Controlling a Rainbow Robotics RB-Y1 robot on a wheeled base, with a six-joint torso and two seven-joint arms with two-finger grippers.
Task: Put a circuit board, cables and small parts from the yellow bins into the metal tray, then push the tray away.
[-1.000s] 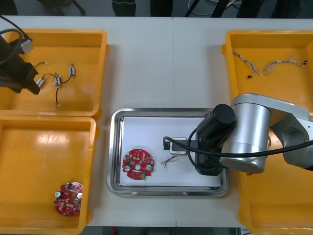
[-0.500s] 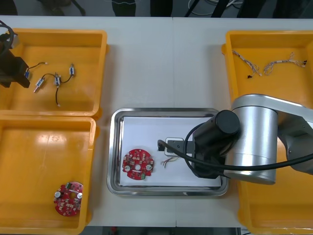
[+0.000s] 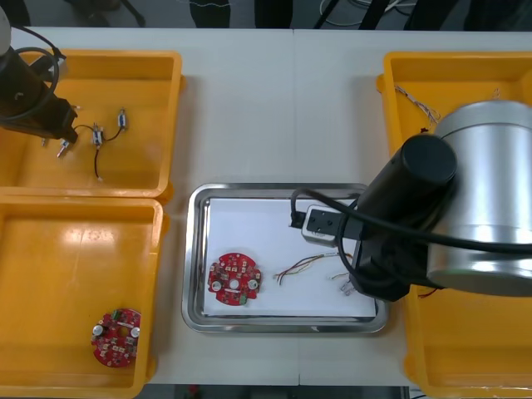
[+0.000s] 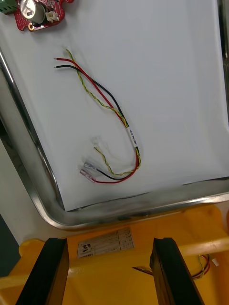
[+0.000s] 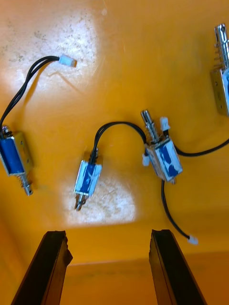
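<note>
Cable (image 4: 109,102) in tray (image 4: 143,206), my right pincer (image 4: 110,240) apart. My left pincer (image 5: 109,233) apart over small metal parts (image 5: 162,159), ten o'clock from tray: grab one next.

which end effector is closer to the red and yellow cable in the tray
Right. The right end effector hovers just beside the cable at the tray's edge; the left end effector is over small metal parts.
</note>
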